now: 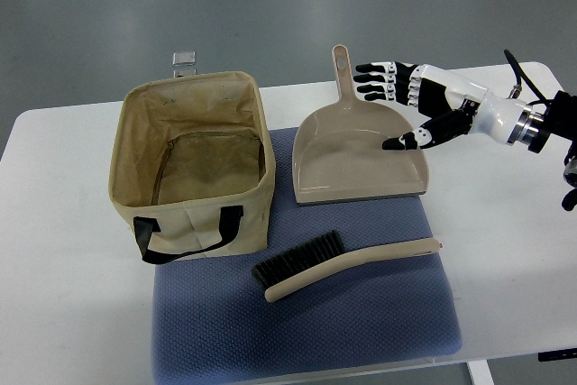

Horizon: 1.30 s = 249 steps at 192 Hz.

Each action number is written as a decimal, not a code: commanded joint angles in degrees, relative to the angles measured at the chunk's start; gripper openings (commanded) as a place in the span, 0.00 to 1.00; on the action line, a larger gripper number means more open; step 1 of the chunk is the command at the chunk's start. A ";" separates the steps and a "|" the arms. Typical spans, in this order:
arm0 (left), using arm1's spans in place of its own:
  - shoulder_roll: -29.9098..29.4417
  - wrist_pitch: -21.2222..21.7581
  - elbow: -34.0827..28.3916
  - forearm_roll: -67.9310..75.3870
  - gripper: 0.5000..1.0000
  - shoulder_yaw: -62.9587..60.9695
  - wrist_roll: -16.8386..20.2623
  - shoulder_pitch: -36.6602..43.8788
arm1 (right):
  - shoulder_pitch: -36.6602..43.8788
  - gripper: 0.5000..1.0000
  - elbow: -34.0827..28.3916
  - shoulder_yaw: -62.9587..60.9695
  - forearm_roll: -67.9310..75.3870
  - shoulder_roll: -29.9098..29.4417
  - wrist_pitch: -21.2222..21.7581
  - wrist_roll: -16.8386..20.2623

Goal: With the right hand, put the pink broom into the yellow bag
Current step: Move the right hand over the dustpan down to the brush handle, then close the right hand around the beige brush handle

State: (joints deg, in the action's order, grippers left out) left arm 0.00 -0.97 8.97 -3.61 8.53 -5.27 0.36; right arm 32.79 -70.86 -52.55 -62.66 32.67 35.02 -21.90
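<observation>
Toward four o'clock on the blue mat [225, 331] lay the beige-pink plastic hand broom with black bristles [347, 264], light and stiff, best gripped mid-handle. At two o'clock the right hand [406, 101] hovered empty, fingers spread, over the dustpan [356, 155]; the yellow canvas bag [191, 167] stood at nine.
</observation>
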 commanded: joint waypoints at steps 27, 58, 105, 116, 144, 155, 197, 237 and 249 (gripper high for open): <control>0.00 0.00 0.00 0.01 1.00 0.00 0.00 -0.01 | 2.19 0.85 -10.43 8.87 -16.43 6.44 -4.16 -0.60; 0.00 0.00 0.00 0.01 1.00 0.00 0.00 -0.01 | 2.45 0.85 -14.65 17.40 -25.14 9.16 -11.55 -0.60; 0.00 0.00 0.00 0.01 1.00 0.00 0.00 -0.01 | 2.71 0.84 -15.62 28.21 -32.52 10.31 -21.83 -0.34; 0.00 0.00 0.00 0.01 1.00 0.09 0.00 -0.01 | 2.71 0.83 -15.62 29.44 -33.22 10.66 -23.67 -0.25; 0.00 0.00 0.00 0.01 1.00 0.00 0.00 -0.01 | 3.24 0.75 -15.53 31.10 -34.89 10.92 -26.05 0.37; 0.00 0.00 0.00 0.01 1.00 0.00 0.00 -0.01 | 3.42 0.70 -15.53 31.81 -35.42 10.83 -27.02 0.98; 0.00 0.00 0.00 0.01 1.00 0.09 0.00 -0.01 | 3.42 0.60 -15.36 33.30 -38.23 10.66 -30.01 3.00; 0.00 0.00 0.00 0.01 1.00 0.00 0.00 -0.01 | 3.42 0.54 -14.83 34.45 -39.82 10.31 -32.12 3.88; 0.00 0.00 0.00 -0.08 1.00 0.00 0.00 -0.01 | 3.42 0.54 -14.65 34.45 -39.82 10.13 -32.64 4.32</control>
State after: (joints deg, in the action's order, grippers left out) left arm 0.00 -0.97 8.97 -3.61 8.58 -5.27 0.35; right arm 36.22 -85.86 -18.44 -102.28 43.00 3.38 -18.37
